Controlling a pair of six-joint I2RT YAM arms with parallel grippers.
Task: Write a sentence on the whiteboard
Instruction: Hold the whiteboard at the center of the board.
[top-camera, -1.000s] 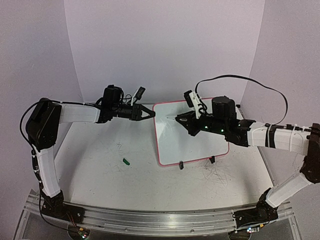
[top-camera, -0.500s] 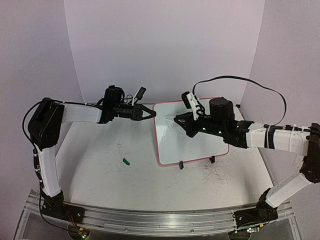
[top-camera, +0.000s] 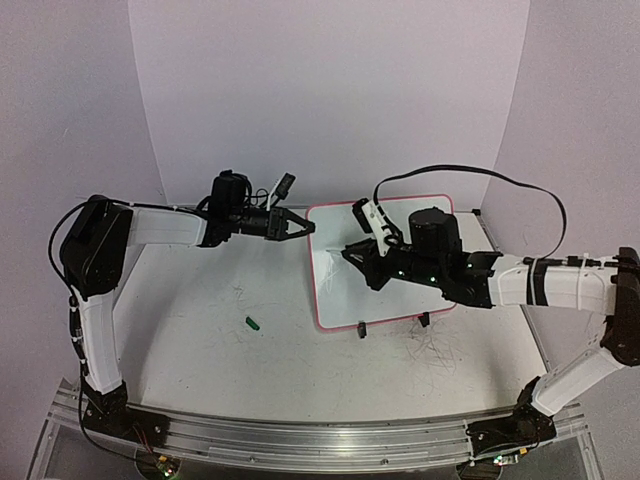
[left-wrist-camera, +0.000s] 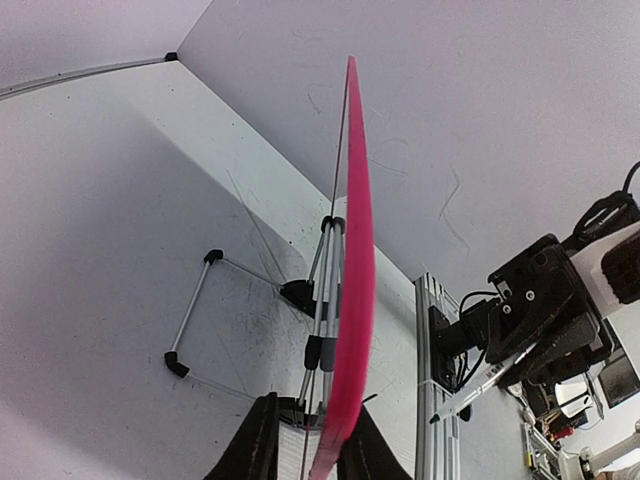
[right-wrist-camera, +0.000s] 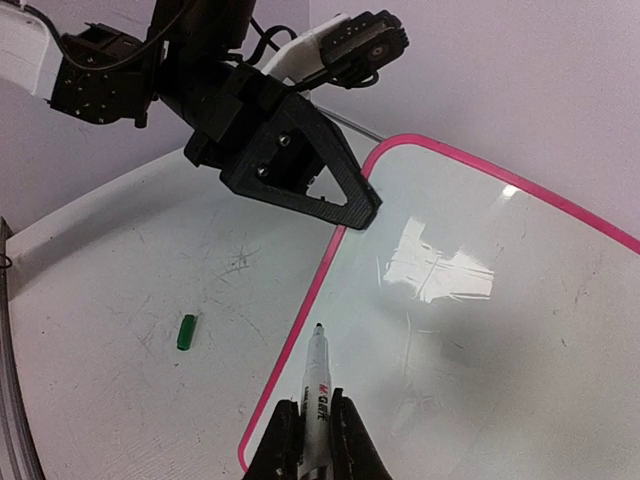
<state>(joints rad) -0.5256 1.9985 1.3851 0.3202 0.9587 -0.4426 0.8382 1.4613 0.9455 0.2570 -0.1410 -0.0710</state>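
The right gripper (right-wrist-camera: 315, 410) sits at the bottom of its wrist view, its fingers pressed tight around the barrel of a marker (right-wrist-camera: 317, 375). The tip points up the frame and lies over the white face of the whiteboard (right-wrist-camera: 480, 350), just inside its pink rim on the left side. I can't tell whether the tip touches the surface.

From above, the left gripper (top-camera: 306, 229) is at the board's upper left corner. In its wrist view one finger stands on each side of the pink edge, close in, with a sliver of gap on the left side. I can't tell whether they are actually pinching it.

The board stands tilted right of centre in the overhead view, propped on a thin wire stand (left-wrist-camera: 320, 300) with two black clip feet (top-camera: 361, 329) along its lower edge. Glare streaks its upper middle.

A small green cap (top-camera: 253, 322) lies on the scuffed white table (top-camera: 200, 370), left of the board and well apart from it.
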